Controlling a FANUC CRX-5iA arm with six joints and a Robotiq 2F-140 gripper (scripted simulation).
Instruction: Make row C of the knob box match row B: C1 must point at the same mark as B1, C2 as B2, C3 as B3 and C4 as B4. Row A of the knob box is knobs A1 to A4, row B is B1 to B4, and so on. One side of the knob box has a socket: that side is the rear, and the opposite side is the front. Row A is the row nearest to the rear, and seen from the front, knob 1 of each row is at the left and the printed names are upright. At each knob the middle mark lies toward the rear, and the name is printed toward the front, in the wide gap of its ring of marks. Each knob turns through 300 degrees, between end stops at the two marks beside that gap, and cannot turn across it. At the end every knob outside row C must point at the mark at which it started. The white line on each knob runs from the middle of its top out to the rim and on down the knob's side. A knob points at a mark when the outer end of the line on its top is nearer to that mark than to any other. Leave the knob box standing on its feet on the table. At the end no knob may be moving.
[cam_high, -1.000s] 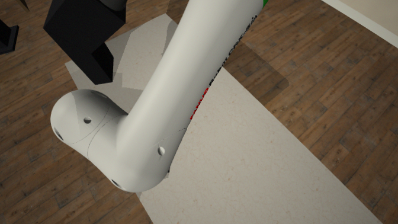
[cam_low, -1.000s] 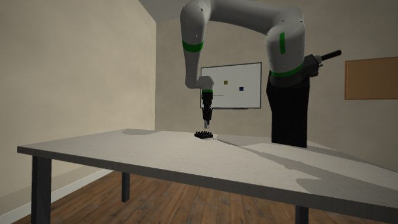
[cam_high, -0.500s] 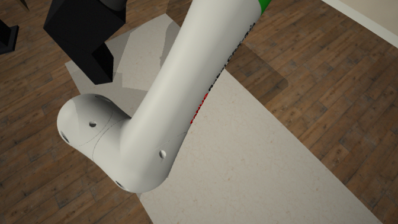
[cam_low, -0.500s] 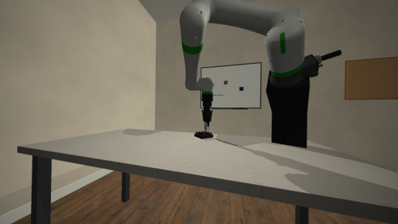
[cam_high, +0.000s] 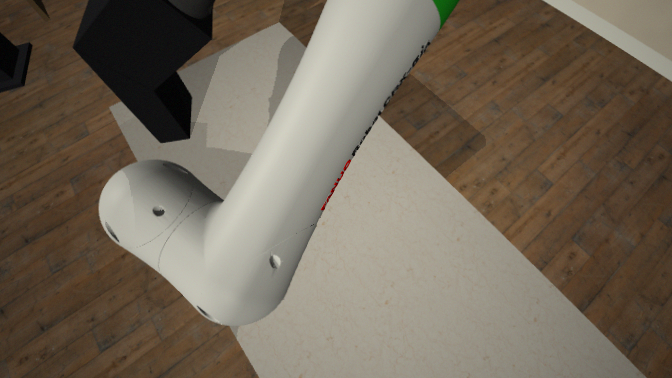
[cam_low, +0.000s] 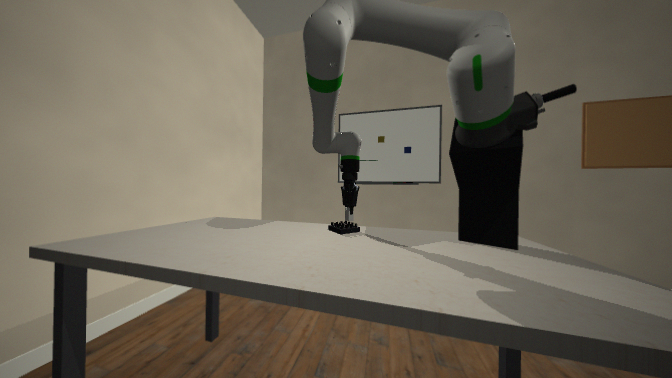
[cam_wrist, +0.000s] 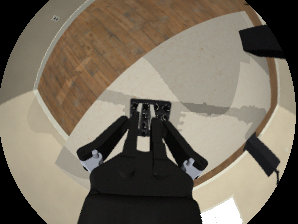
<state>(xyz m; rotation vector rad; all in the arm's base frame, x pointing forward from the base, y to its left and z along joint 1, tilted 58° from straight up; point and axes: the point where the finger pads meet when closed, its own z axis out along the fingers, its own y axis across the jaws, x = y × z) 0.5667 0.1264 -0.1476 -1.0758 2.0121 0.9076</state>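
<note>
The knob box (cam_low: 344, 228) is a small black box with knobs on top, standing on the table in the exterior view. My gripper (cam_low: 348, 218) points straight down over its right part, with the fingertips just at the knob tops. In the wrist view the two fingers (cam_wrist: 150, 112) stand a narrow gap apart over the box (cam_wrist: 150, 102), and I see nothing clamped between them. The knob lines and marks are too small to read. In the top view my arm (cam_high: 280, 175) hides the box.
The black robot pedestal (cam_low: 487, 190) stands at the table's far right. A whiteboard (cam_low: 390, 145) hangs on the back wall. The table edge runs close behind the box in the wrist view, with the wooden floor beyond it.
</note>
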